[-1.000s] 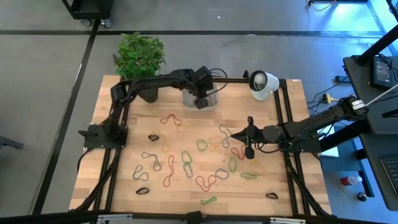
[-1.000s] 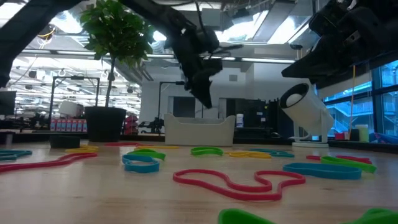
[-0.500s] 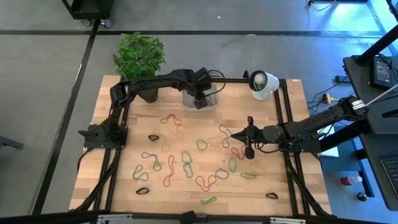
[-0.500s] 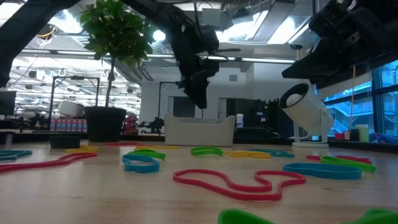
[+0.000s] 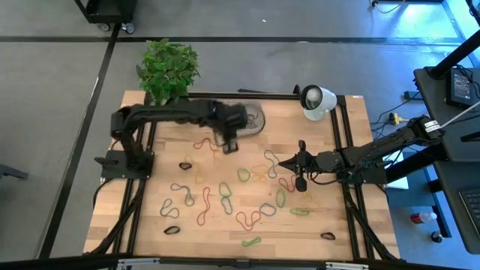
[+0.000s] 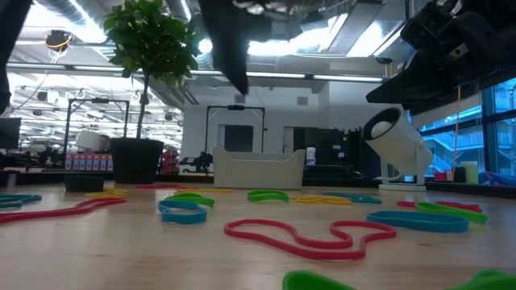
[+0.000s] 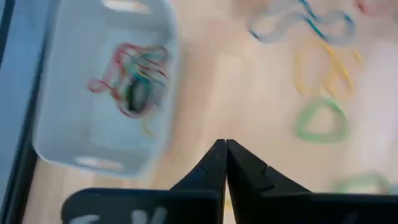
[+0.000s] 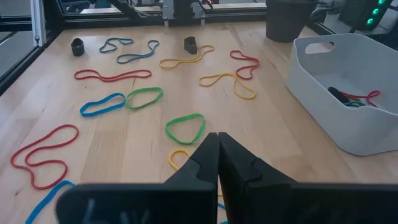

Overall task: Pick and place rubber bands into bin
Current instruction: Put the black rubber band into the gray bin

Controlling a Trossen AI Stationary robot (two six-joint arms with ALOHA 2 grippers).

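Loose rubber bands (image 5: 225, 196) in red, green, yellow and black lie scattered flat over the wooden table. The translucent bin (image 5: 253, 120) stands near the far edge, and the left wrist view shows a tangle of bands (image 7: 134, 78) lying in it. My left gripper (image 5: 229, 140) is shut and empty, blurred, hovering just nearer than the bin over the red band (image 5: 202, 142). My right gripper (image 5: 300, 166) is also shut and empty. It hangs still over the table's right part, with a green band (image 8: 185, 127) on the wood ahead of its tips (image 8: 217, 135).
A potted plant (image 5: 169, 67) stands at the far left corner and a white round lamp (image 5: 315, 100) at the far right. Black frame rails (image 5: 341, 135) run along the table's edges. Small black bands lie near the near corners (image 5: 328, 235).
My left gripper has swung away from above the bin, toward the table's near edge and a little left, and shows blurred now. In the low view it has risen. The right arm has kept still.
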